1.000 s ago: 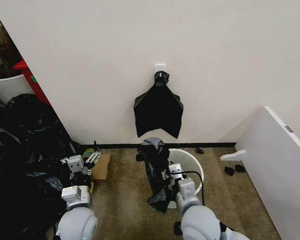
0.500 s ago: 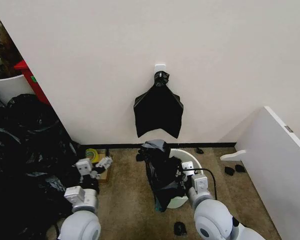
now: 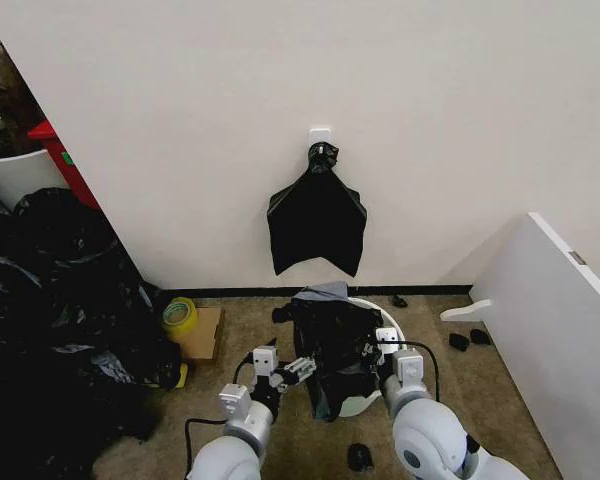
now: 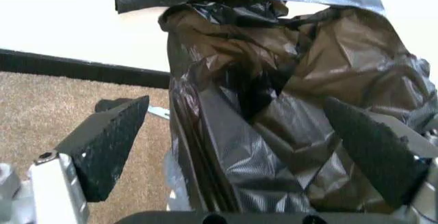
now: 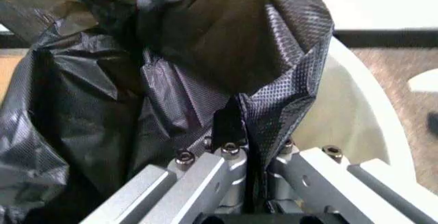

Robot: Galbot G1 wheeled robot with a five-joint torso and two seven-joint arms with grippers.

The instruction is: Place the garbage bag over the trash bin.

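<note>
Low centre of the head view, the garbage bag sits bunched over the left part of the trash bin, whose cream rim peeks out on the right and at the bottom edge of the plastic. The right gripper is at the bag's right edge, and the right wrist view settles it: the jaws are pressed together with a fold of the black film pinched between them, the pale bin wall curving just beside. The left gripper comes in from the lower left of the bag; in its wrist view the two textured fingers stand wide apart with the crinkled bag looming between and beyond them, nothing clamped. So the job looks partway along: the bag is up at the bin and held on one side, but it reads as a crumpled heap rather than an opened mouth, and much of the rim is bare. What seems left is a second hold, spreading the opening, and drawing it down around the rim.
</note>
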